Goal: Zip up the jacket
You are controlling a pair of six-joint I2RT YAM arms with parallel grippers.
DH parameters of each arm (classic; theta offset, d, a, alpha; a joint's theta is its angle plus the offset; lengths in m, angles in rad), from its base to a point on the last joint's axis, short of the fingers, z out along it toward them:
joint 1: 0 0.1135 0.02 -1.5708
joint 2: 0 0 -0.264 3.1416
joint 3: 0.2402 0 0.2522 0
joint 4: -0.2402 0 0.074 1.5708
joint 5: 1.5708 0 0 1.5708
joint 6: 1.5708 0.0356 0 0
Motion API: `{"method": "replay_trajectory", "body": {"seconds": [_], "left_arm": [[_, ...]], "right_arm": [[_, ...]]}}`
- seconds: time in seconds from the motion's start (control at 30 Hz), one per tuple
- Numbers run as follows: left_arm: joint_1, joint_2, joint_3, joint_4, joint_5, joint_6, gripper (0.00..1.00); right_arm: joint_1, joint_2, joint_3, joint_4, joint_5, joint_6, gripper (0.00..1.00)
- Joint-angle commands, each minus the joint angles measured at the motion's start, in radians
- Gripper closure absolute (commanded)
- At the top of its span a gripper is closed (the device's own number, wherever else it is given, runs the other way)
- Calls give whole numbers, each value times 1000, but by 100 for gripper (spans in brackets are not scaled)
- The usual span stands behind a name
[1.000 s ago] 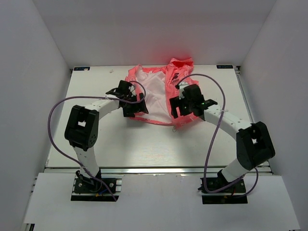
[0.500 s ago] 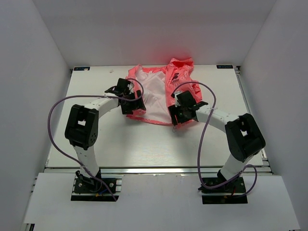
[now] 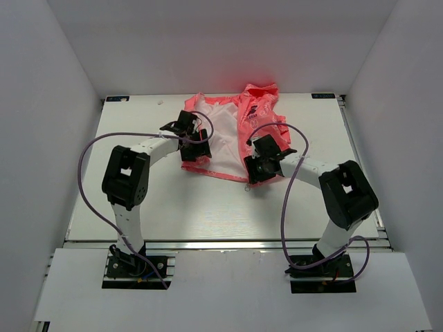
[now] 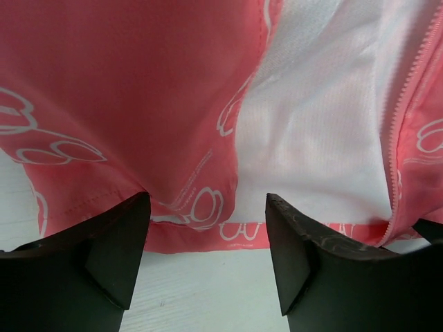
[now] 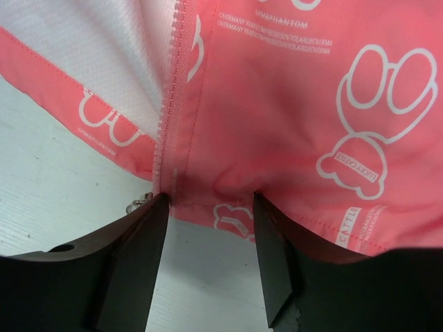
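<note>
Thin, limp and light, the jacket (image 3: 259,114) seemed best pinched at its hem (image 4: 208,238) beside the zipper (image 5: 168,104), where the left claw (image 4: 206,207) and right claw (image 5: 211,204) stood wide.

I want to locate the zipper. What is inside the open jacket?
Inside the jacket, white mesh lining shows, with zipper teeth along the front edge. Whatever lies under the fabric is covered.

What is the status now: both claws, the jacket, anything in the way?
Left claw open over the hem. Right claw open at the hem beside the zipper. Jacket lies open, unzipped. Nothing seen in the way.
</note>
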Motion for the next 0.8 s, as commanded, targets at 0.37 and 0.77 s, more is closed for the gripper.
{"method": "replay_trajectory", "body": {"seconds": [0.37,0.77], "left_arm": [[-10,41,84,-49,-84,9,36],[-10,58,93,-38,-58,25,52]], "right_arm": [[20,75,-34,47,116,88,44],[31,-3,-36,-2,125,105,93]]}}
